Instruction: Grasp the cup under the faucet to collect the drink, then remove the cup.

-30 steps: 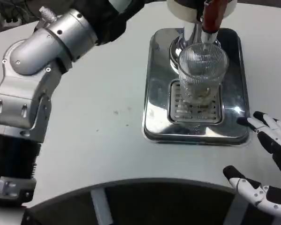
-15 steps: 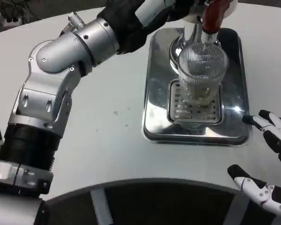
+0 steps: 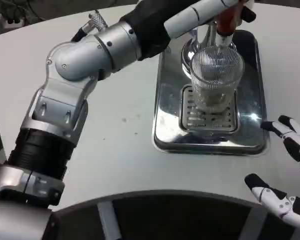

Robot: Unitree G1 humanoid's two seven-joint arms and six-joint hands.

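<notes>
Seen from the head camera, looking down on a white bench [image 3: 119, 140].

At top right, a shiny metal drip tray [image 3: 165, 125] with a slotted grate [image 3: 190, 115] in its middle. Standing upright on that grate, a clear ribbed cup [image 3: 216, 75], directly below a faucet [image 3: 210, 35] with a red handle [image 3: 226, 20]. Inside the cup, near the bottom, a little pale liquid.

Reaching in from the lower left, the left arm [image 3: 84, 65], silver with a black sleeve, stretched diagonally up to the faucet. At its far end, the left hand [image 3: 242, 9], cut off by the top edge, lying at the red handle; impossible to tell whether its fingers are closed on the handle or merely resting against it.

At the lower right corner, the right hand [image 3: 290, 170], partly cropped by the frame edge. White and black fingers [image 3: 285, 129] spread apart above, thumb [image 3: 267, 192] well apart below, making a wide open gap with nothing held. Positioned just beside the tray's front right corner, not touching the cup, and clear of the tray as far as can be judged.
</notes>
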